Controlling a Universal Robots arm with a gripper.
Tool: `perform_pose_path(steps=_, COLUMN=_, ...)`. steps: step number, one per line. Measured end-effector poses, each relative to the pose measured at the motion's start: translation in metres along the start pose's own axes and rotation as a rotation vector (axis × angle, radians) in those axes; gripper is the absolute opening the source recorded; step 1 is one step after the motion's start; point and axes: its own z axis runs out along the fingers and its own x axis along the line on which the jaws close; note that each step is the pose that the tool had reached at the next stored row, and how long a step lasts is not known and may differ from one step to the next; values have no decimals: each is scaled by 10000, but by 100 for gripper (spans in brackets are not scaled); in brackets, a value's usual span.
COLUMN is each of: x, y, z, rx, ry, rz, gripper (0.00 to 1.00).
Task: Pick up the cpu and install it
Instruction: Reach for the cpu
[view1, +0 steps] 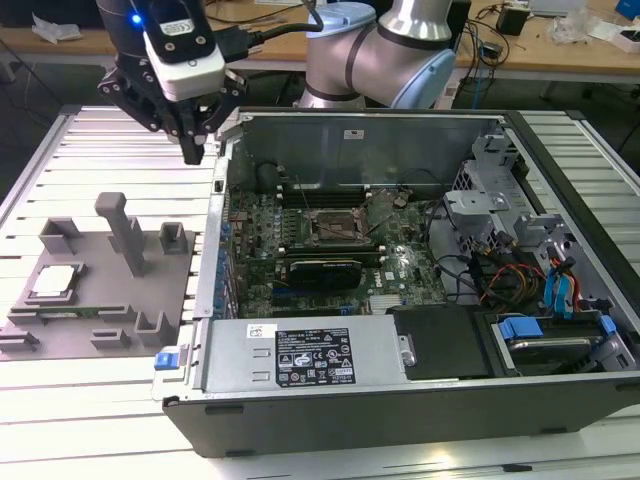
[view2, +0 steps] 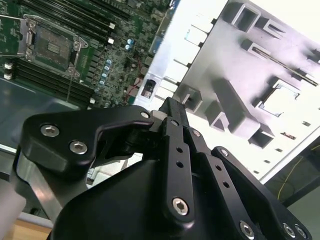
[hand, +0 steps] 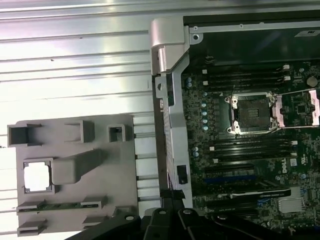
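Silver and pale blue jointed arm bends in from the exterior view's right; white wrist block carries the black two-finger gripper, pointing straight down, fingers pressed together at the tips.

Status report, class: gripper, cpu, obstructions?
Black gripper shut, empty, hovering beside open dark metal case. Pale silver square cpu lying in grey tray. Upright grey post stands beside it.

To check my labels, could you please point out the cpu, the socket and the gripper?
cpu (view1: 52, 283): exterior view, its silver top.
socket (view1: 335, 228): exterior view, its dark centre.
gripper (view1: 192, 152): exterior view, at its fingertips.
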Motion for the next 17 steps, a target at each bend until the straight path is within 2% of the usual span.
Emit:
perform_pose_path(steps=7, x=125, y=-9, z=-3, rx=0, ry=-2, rz=2, gripper=11)
perform_pose_path(steps=17, x=345, y=-26, z=-7, rx=-2, ry=-14, rz=0, gripper=11)
